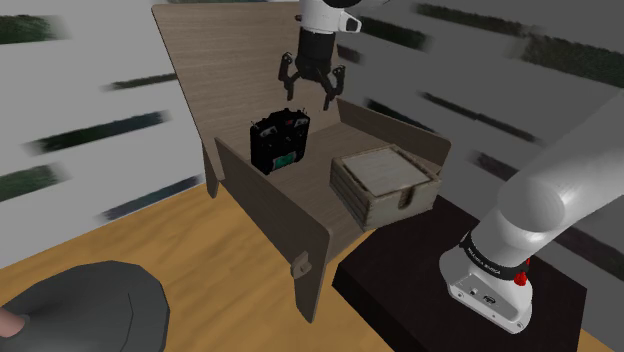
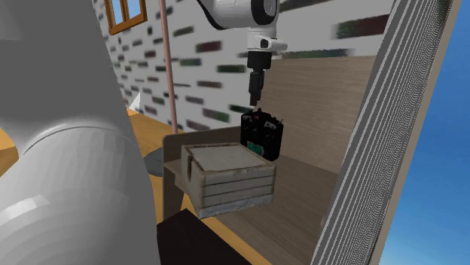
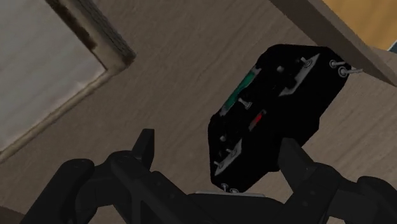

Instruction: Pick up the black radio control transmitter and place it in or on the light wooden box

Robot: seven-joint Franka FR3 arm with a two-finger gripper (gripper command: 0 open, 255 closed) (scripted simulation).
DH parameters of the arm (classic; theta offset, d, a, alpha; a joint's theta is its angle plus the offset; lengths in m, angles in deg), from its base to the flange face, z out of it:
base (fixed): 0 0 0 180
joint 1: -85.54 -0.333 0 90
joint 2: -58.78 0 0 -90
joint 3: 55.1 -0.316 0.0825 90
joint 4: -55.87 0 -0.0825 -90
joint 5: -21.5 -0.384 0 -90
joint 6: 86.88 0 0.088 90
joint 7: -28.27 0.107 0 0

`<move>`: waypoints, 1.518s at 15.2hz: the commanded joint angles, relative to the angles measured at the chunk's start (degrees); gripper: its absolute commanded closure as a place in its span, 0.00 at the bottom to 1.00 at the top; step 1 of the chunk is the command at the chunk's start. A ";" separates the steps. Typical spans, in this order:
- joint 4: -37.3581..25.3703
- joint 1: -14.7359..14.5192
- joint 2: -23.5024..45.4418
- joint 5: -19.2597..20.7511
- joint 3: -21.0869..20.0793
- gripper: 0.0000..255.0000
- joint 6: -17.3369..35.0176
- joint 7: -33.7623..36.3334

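Observation:
The black radio control transmitter (image 1: pixel 279 142) stands upright on the wood-grain surface, with a green panel and small switches on its face (image 3: pixel 273 108). To its right in the shoulder view sits the light wooden box (image 1: pixel 385 183), slatted and lidded (image 2: pixel 226 177); one of its corners shows in the wrist view (image 3: pixel 44 70). My gripper (image 1: pixel 311 88) hangs open just above the transmitter, apart from it (image 2: pixel 254 96). In the wrist view my gripper (image 3: pixel 219 156) has its fingers spread, the transmitter lying ahead, closer to one finger (image 3: pixel 296 159).
Raised board walls (image 1: pixel 270 210) fence the surface on the near and far sides. The dark stand (image 1: pixel 400 290) lies at the shoulder view's lower right. A grey rounded object (image 1: pixel 90 310) rests on the wooden floor at its lower left. A striped wall is behind.

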 commanded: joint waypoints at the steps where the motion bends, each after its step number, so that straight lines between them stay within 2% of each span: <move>1: -2.66 0.53 4.75 1.45 -0.94 0.00 1.43 7.57; 5: -8.10 0.43 14.22 4.76 -0.67 0.00 4.20 20.46; 13: -4.84 -0.41 16.72 5.99 -0.47 0.00 9.72 21.59; 21: -4.85 -0.42 16.73 5.99 -0.47 0.00 9.71 21.59; 22: -4.85 -0.42 16.73 5.99 -0.47 1.00 9.71 21.59; 23: -4.85 -0.42 16.73 5.99 -0.47 1.00 9.71 21.59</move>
